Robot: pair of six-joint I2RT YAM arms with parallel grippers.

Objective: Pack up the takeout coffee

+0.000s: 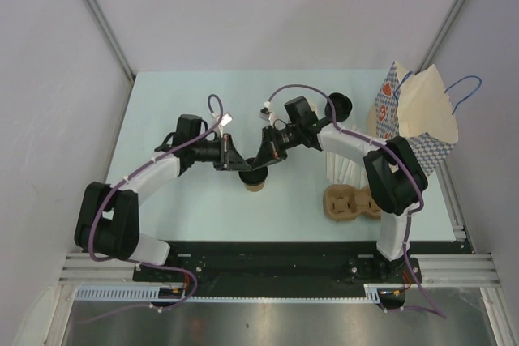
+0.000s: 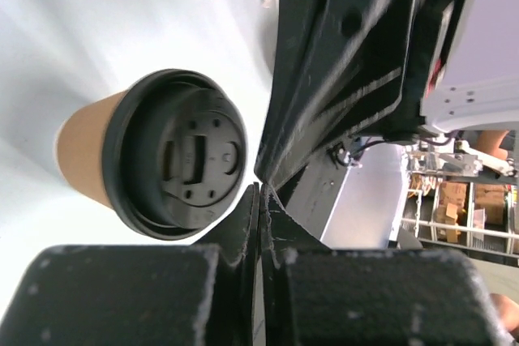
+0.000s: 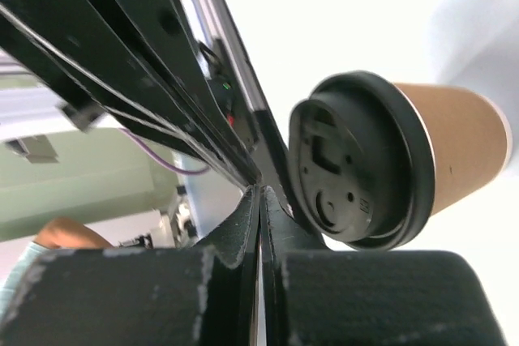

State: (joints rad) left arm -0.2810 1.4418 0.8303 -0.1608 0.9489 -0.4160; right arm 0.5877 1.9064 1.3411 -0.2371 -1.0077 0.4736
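Takeout coffee (image 2: pixel 174 155) upright beside both jaws, pressed together, empty; top view half-hides it.

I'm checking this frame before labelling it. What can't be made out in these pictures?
Top view: takeout coffee, mostly hidden beneath the left gripper and right gripper.
Top view: paper bag, its inside hidden by its own walls.
Wrist views: whether either shut gripper touches the cup; the fingertips sit too close to tell.
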